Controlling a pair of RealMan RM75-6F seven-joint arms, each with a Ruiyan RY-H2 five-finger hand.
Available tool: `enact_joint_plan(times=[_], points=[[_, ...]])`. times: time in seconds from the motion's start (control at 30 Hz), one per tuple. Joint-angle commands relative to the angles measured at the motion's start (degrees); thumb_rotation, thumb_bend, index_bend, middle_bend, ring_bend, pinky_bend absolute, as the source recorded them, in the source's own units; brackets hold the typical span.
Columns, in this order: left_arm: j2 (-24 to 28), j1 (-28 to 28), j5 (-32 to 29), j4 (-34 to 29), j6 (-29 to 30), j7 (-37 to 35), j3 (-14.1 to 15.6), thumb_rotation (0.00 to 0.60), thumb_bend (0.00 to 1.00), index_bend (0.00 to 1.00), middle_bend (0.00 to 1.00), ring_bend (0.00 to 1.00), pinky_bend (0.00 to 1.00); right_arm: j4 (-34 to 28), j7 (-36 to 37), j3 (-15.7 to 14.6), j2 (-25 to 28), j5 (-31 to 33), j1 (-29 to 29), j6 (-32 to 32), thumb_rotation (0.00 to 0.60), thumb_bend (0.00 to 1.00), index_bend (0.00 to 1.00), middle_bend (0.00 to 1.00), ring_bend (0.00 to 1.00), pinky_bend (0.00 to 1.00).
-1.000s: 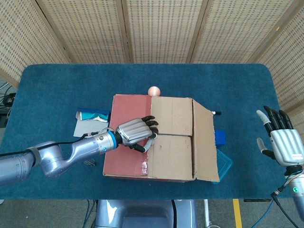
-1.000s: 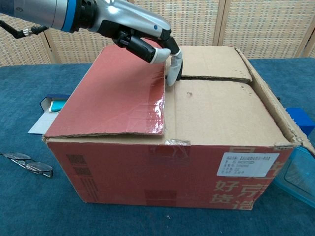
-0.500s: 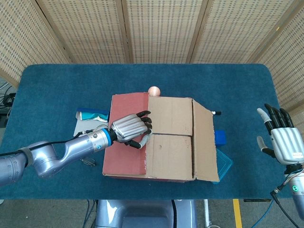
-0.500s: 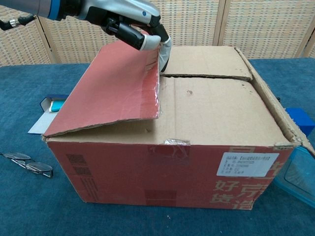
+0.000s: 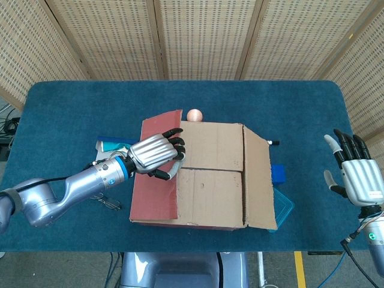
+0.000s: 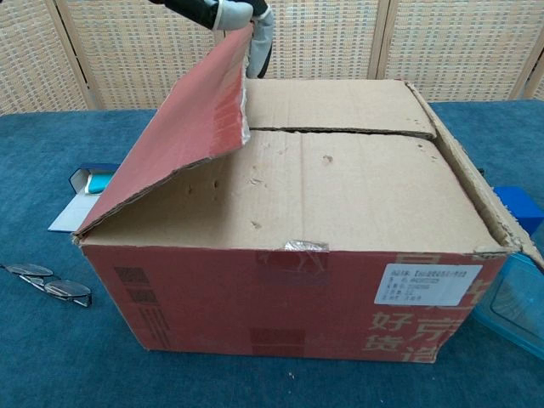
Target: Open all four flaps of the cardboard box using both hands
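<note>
We see the left robot hand (image 5: 155, 155) gripping the edge of the red cardboard flap (image 6: 183, 127), which stands tilted up. The right robot hand (image 5: 356, 175) hovers released, fingers spread. The brown cardboard box (image 6: 357, 229) sits mid-counter, inner flaps flat.

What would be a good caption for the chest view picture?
The left hand lifts the box's red flap while its two brown flaps lie closed.
</note>
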Motion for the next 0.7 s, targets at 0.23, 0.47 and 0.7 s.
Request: enact_joint_plan(times=[0.23,0.47,0.7], points=[[6.6,2.9,2.9,-2.8,2.3,-1.6,0.2,0.157,0.73,0.48,0.38,0.20,0.00,0.1,0.1,0.3,-0.2,-0.2,0.6,-0.8,0.600,0.47,0.03,0.00,0.00,0.00],[10.9,5.6,5.1,-4.2,5.0,-2.9,0.5,0.156,0.73,0.48,0.38,0.20,0.00,-0.1,-0.3,0.5,-0.1,-0.2,1.0,-1.2,0.600,0.47,0.03,0.00,0.00,0.00],[15.6,9.5,7.4,-4.9,9.0,-6.1,1.2,0.156,0.73,0.48,0.38,0.20,0.00,-0.8,-1.0,0.7,0.2,-0.1,1.5,-1.7,0.600,0.47,0.03,0.00,0.00,0.00]])
